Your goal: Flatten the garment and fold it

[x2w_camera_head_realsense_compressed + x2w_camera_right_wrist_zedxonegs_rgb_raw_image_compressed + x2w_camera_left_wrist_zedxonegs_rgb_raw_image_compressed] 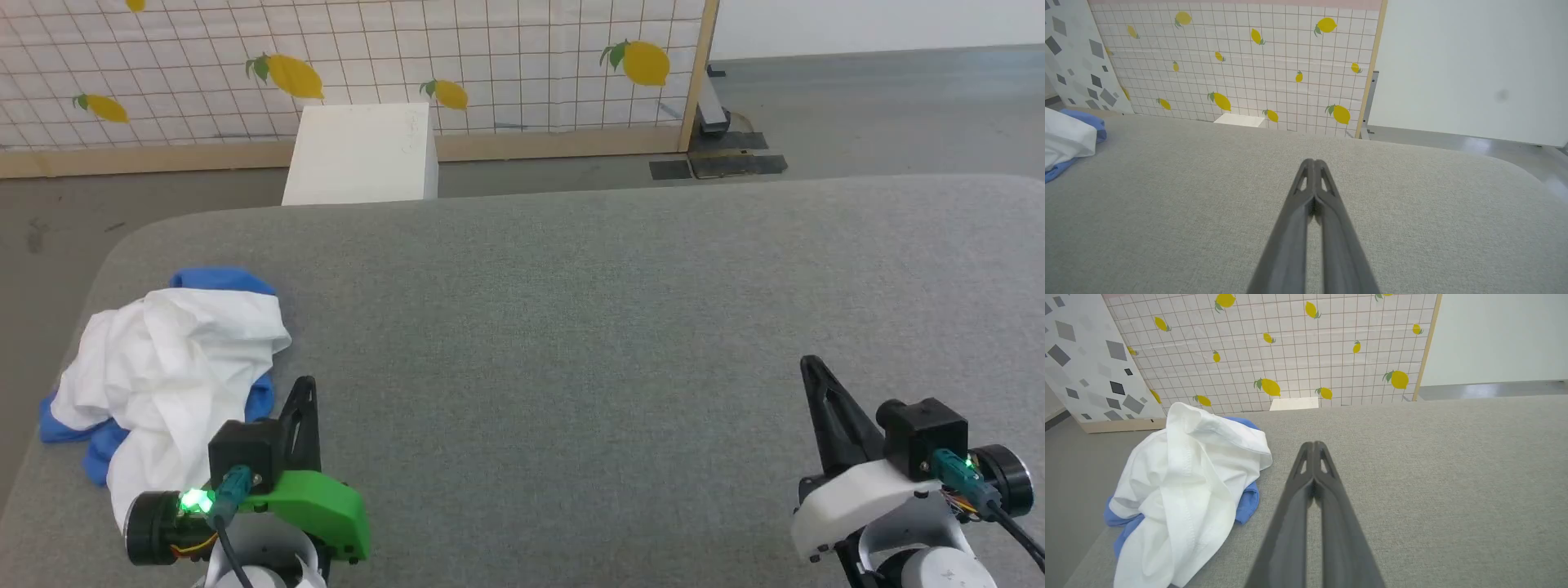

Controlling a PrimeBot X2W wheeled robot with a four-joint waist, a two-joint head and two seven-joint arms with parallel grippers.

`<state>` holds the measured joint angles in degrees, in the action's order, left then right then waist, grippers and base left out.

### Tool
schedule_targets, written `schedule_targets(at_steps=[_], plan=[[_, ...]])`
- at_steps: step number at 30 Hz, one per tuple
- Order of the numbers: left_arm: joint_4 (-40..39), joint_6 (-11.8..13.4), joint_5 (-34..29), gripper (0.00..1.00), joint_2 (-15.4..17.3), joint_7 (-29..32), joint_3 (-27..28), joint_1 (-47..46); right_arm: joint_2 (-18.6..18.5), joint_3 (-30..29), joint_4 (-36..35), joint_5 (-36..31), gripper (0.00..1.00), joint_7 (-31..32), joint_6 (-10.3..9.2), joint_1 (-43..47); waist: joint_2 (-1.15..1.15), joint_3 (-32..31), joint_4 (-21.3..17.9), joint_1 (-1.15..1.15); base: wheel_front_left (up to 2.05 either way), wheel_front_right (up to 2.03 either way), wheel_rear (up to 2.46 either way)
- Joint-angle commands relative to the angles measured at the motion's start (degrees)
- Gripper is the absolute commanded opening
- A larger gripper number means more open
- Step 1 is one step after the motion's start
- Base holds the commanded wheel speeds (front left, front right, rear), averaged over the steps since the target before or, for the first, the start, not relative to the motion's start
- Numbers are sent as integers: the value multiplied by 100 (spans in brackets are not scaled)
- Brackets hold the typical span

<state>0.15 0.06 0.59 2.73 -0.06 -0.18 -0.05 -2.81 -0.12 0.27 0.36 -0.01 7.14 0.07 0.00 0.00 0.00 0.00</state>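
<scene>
garment point(167, 363): soft white t-shirt with bright blue sleeves, lies crumpled in a heap at the left end of the grey fabric-covered table point(588, 310), near its left edge. white body fabric is bunched on top. blue sleeve fabric shows from under it at the far side and at the near-left side. not flattened, not folded.

left gripper point(305, 384): two long dark fingers point(1335, 514) pressed together, tips meeting, nothing between them. it sits just right of the heap, by its near end. in the left wrist view the fingers point along the table past the garment's right side, apart from the cloth.

right gripper point(810, 365): jaws likewise closed tip to tip, holding nothing. it is over bare table at the right, well apart from the garment. the right wrist view has the heap at its far left edge.

background: white rectangular box point(359, 155) on the floor beyond the table, in front of a white grid panel printed with yellow lemons point(506, 57).
</scene>
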Motion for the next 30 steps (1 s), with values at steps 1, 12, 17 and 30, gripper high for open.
schedule_targets(at_steps=[1,12,17,30], plan=[[-15,-6,-59,0,15,6,18,5,-7,12,-27,-36,0,1,35,-7,0,0,0,0,0,0,0],[-15,-6,-59,0,15,6,18,5,-7,12,-27,-36,0,1,35,-7,0,0,0,0,0,0,0],[-15,-6,-59,0,15,6,18,5,-7,12,-27,-36,0,1,35,-7,0,0,0,0,0,0,0],[28,22,23,100,-1,-31,-48,-16,1,-12,1,7,100,-28,-5,-1,0,1,2,0,0,0,0]])
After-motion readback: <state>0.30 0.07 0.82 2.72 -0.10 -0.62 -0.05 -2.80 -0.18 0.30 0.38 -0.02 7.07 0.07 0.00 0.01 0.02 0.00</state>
